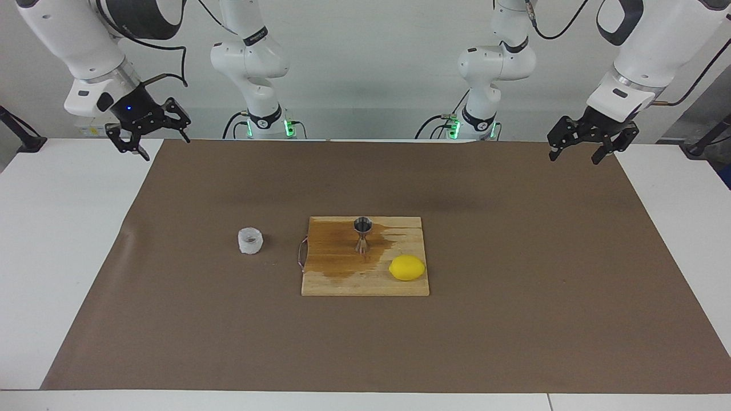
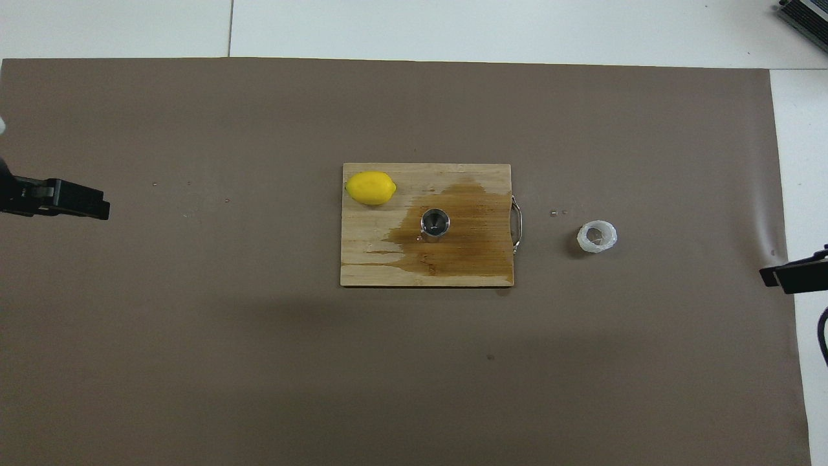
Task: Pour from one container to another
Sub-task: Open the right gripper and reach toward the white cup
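Lemon (image 1: pixel 407 268) sits on the board's (image 1: pixel 365 285) corner farthest from the robots, toward the left arm's end. Mid-board, the jigger (image 1: pixel 363 234) stands upright in a dark wet stain (image 1: pixel 342 257); only the facing view shows its hourglass waist, while the overhead view shows its open mouth. Beside the board's handle (image 1: pixel 301 254), toward the right arm's end, the cup (image 1: pixel 250 241) rests on brown paper (image 1: pixel 171 319). Both grippers, left (image 1: pixel 579 149) and right (image 1: pixel 153 137), hang with fingers spread, empty, over the paper's two sides.

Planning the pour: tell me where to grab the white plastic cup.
Grip the plastic cup across its ribbed side wall, coming from above with the right end effector, which is at its end. It stands upright and alone on the brown mat, beside the cutting board.
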Motion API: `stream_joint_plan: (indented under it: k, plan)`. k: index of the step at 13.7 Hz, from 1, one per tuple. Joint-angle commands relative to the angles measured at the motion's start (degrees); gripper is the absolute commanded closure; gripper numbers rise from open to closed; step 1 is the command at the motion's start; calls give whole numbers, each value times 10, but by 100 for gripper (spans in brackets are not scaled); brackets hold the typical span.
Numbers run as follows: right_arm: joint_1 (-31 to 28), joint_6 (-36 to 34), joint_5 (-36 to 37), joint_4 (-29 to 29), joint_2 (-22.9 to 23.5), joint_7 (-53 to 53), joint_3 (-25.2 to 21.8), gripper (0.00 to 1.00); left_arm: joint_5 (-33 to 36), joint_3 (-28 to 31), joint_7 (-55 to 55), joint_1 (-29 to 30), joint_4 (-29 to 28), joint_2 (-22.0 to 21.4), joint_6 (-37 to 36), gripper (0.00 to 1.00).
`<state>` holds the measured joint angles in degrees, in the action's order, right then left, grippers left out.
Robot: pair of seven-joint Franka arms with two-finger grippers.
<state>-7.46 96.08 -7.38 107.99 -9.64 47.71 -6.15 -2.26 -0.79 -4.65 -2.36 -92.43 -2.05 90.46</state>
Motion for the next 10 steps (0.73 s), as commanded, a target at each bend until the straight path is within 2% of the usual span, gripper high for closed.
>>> stream_joint_plan:
  k: [1, 4, 5, 7, 10]
  plan:
    - [-70, 13, -39, 30, -20, 146, 3, 0, 9, 0, -7, -1, 8, -1, -14, 0]
    - [-73, 24, -43, 58, -20, 168, 3, 0, 9, 0, -7, 1, 8, -1, -13, 0]
    - [-80, 30, -81, 74, -14, 194, 3, 0, 9, 0, -7, 2, 8, -1, -14, 0]
    - [-126, 36, -129, 80, 28, 303, 3, 0, 9, 0, -7, 4, 8, -1, -14, 0]
    - [-142, 88, -210, 85, 106, 424, 2, 0, 9, 0, -7, 4, 8, -1, -14, 0]
